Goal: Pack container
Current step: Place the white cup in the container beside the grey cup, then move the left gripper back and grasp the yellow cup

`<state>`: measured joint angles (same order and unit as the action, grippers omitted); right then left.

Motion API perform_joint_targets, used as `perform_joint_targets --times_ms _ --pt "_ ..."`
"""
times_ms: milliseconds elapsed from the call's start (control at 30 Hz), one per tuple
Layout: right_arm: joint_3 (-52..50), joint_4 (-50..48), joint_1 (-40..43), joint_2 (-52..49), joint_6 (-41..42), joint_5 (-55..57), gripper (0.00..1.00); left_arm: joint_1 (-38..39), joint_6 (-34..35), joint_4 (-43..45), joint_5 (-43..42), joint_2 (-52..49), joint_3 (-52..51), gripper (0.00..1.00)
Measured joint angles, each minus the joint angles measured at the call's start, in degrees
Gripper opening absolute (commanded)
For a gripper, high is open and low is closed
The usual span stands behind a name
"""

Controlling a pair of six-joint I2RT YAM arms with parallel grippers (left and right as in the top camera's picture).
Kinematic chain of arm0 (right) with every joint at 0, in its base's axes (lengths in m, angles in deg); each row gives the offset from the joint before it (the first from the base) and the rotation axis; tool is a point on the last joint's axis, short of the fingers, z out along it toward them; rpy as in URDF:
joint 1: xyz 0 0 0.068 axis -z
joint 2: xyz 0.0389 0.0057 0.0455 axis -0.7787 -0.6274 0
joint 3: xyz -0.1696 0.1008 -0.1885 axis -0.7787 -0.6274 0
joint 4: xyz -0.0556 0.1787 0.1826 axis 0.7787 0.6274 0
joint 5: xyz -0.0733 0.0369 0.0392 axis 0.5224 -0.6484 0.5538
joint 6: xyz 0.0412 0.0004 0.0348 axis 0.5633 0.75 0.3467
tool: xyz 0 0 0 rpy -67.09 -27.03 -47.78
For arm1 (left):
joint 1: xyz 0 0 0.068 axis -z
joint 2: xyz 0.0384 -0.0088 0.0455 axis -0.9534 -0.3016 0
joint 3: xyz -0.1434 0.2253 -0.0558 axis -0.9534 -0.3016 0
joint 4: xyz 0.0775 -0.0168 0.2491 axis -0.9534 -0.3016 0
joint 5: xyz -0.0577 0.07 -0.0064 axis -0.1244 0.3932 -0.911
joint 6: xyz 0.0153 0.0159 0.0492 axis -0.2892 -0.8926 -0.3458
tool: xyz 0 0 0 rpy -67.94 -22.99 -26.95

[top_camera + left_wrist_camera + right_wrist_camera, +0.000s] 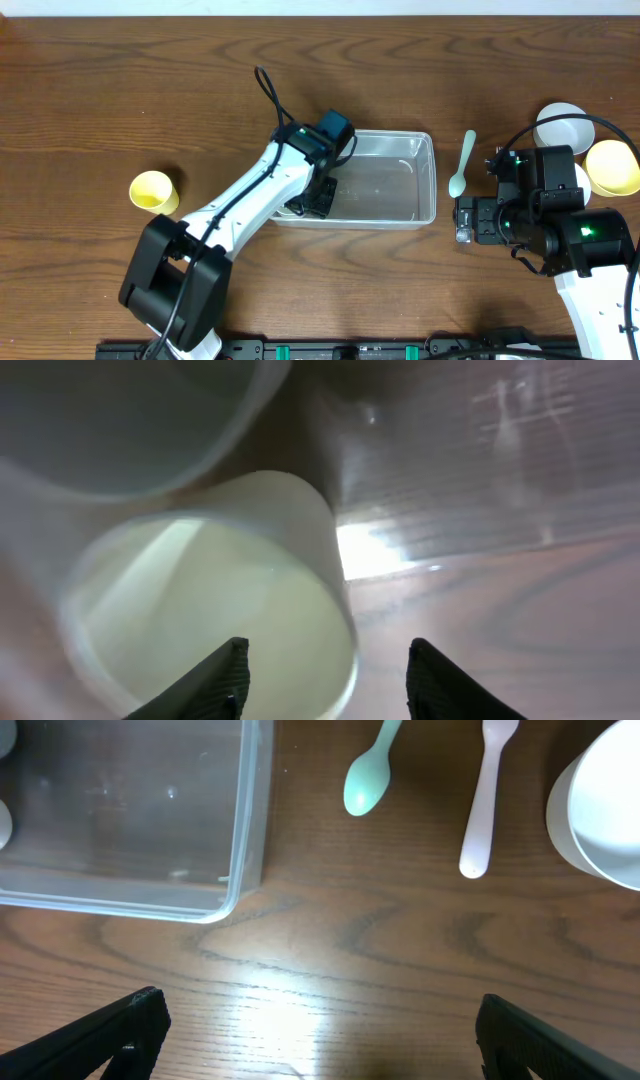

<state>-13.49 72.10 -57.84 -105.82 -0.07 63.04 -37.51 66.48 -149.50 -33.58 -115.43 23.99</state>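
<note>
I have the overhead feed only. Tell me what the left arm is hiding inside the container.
Observer: The left wrist view shows a pale cup standing upright in the container, mouth toward the camera.
Operator: Report the left fingers.
Observer: The left gripper is open. One of its fingers sits in front of the cup's mouth, and nothing is clamped.
Operator: Now check what the right arm covers.
Observer: The right wrist view shows a pale pink spoon lying beside the green spoon. The right gripper is open above bare table.
</note>
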Motion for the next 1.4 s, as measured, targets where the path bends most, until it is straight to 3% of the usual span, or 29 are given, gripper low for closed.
perform_joint_targets --times_ms 167,267,467,667,833,1400 --pt "0.00 0.00 0.00 0.00 0.00 0.46 0.99 -0.24 -0.26 -3.69 5.64 7.52 7.43 0.69" --pt "0.00 0.00 0.00 0.00 0.00 0.55 0.99 -2.56 -0.17 -3.87 8.68 15.21 10.43 0.72" --pt "0.00 0.04 0.00 0.00 0.00 0.68 0.99 -18.08 0.07 -6.58 10.58 22.99 11.65 0.72" --pt "0.00 0.07 0.00 0.00 0.00 0.68 0.99 -34.88 0.07 -6.45 6.34 18.67 10.51 0.72" --pt "0.00 0.07 0.00 0.00 0.00 0.68 0.99 -43.28 0.07 -6.58 1.86 12.81 9.57 0.72" --pt "0.00 0.07 0.00 0.00 -0.20 0.68 0.99 -45.38 0.07 -6.14 -2.08 -5.90 4.81 0.72"
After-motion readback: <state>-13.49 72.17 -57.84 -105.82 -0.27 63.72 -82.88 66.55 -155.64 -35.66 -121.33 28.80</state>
